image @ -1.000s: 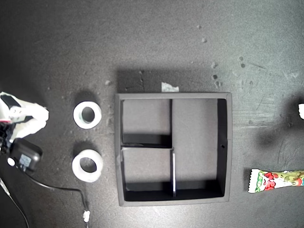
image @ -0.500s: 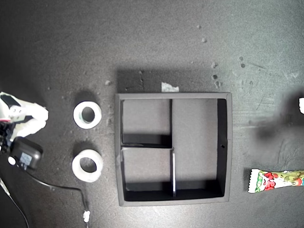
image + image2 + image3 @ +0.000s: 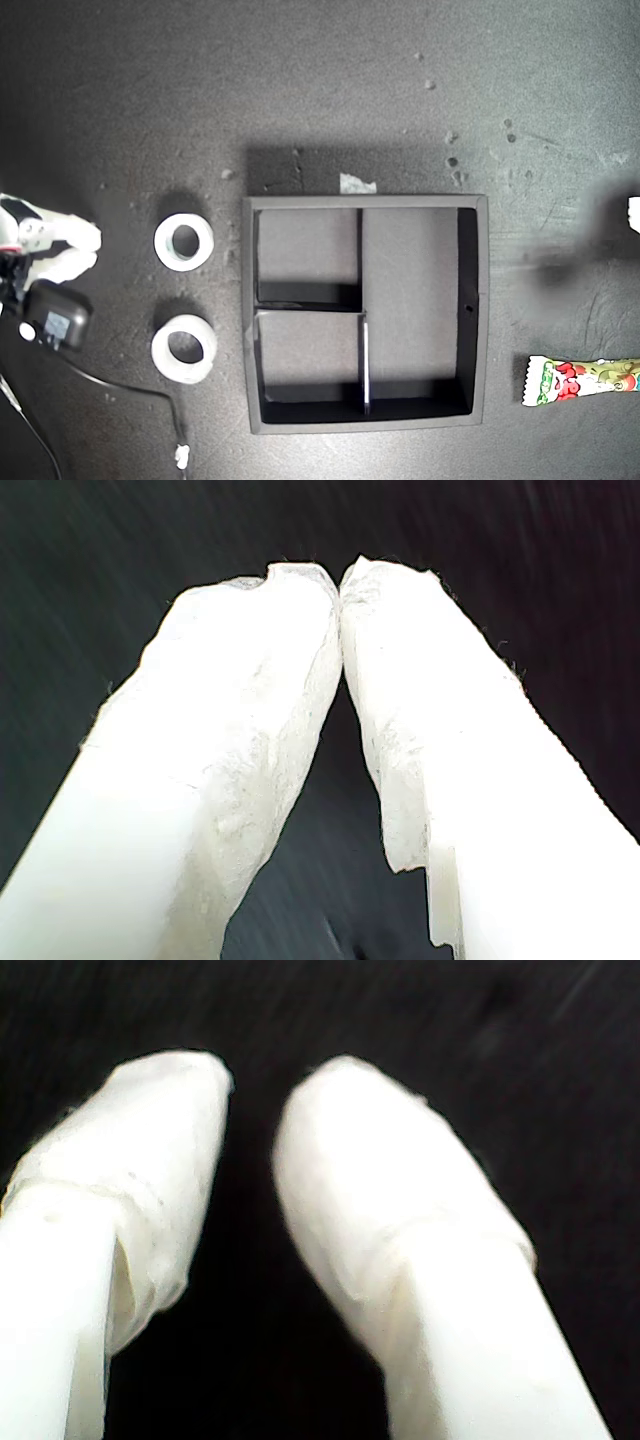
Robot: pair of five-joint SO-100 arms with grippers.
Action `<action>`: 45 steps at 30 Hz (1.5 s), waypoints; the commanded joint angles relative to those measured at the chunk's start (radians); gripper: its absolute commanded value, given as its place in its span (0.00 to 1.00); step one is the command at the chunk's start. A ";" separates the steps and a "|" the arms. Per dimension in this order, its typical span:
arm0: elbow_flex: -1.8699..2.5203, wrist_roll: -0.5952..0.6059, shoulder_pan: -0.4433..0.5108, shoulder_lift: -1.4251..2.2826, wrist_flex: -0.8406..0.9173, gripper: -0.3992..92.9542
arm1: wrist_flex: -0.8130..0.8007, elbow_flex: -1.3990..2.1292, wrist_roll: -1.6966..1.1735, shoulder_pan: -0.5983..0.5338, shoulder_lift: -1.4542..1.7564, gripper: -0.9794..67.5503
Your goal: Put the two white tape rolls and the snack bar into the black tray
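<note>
Two white tape rolls lie on the dark tabletop, one behind the other, toward the exterior view's left of the black tray. All the tray's compartments show bare floor. The snack bar lies near the exterior view's right edge, partly cut off. An arm's white padded gripper sits at the exterior view's left edge, apart from the rolls. A white sliver of another arm shows at the right edge. My first gripper is shut with its tips touching and holds nothing. My second gripper is open over bare surface.
A black box on the arm at the exterior view's left trails a thin cable toward the front. A small white scrap lies just behind the tray, another near the front edge. Specks dot the tabletop.
The arm at the exterior view's left has barely moved. The white sliver and blurred shadow at the right edge have shifted upward. Rolls, bar and tray have not moved.
</note>
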 commanded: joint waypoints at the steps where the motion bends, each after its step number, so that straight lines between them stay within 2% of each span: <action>1: 0.055 0.041 -0.034 0.049 -0.172 0.21 | -0.281 0.012 -0.345 -0.058 0.005 0.01; 3: 0.055 0.043 -0.078 0.049 -0.235 0.21 | -0.397 0.012 -0.489 -0.109 0.005 0.01; 5: 0.055 -0.077 -0.126 0.049 -0.229 0.20 | -0.442 0.012 -0.537 -0.117 0.005 0.01; 7: 0.055 -0.123 -0.146 0.049 -0.225 0.20 | -0.453 0.012 -0.561 -0.115 0.005 0.01; 8: 0.055 -0.094 -0.160 0.049 -0.241 0.19 | -0.460 0.012 -0.572 -0.118 0.005 0.01; 10: 0.055 0.028 -0.158 0.049 -0.305 0.08 | -0.485 0.012 -0.545 -0.117 0.005 0.01; 12: 0.055 0.158 -0.121 0.049 -0.407 0.01 | -0.497 0.012 -0.327 -0.064 0.005 0.01; 14: 0.055 0.350 -0.084 0.049 -0.551 0.00 | -0.502 0.012 -0.005 -0.018 0.005 0.01; 16: 0.049 0.466 -0.087 0.049 -0.675 0.03 | -0.472 0.012 0.313 0.006 0.005 0.01; 18: 0.008 0.483 -0.121 0.049 -0.695 0.13 | -0.413 0.012 0.568 0.008 0.005 0.01; 21: -0.092 0.488 -0.144 0.049 -0.624 0.20 | -0.296 0.012 0.798 0.011 0.005 0.01; 23: -0.193 0.486 -0.118 0.002 -0.551 0.24 | -0.245 0.012 0.848 0.029 0.005 0.01; 25: -0.334 0.479 -0.071 -0.143 -0.483 0.25 | -0.264 0.012 0.796 0.052 0.005 0.01; 28: -0.591 0.439 0.025 -0.480 -0.374 0.23 | -0.440 0.012 0.482 0.094 0.005 0.01; 30: -0.758 0.414 0.087 -0.723 -0.287 0.22 | -0.560 0.012 0.276 0.092 0.005 0.01; 33: -0.916 0.383 0.146 -1.000 -0.210 0.20 | -0.650 0.012 0.110 0.067 0.005 0.01; 38: -0.982 0.327 0.152 -1.270 -0.178 0.19 | -0.655 0.012 0.054 0.023 0.005 0.01; 45: -0.986 0.302 0.115 -1.410 -0.198 0.19 | -0.644 0.012 0.054 -0.020 0.005 0.01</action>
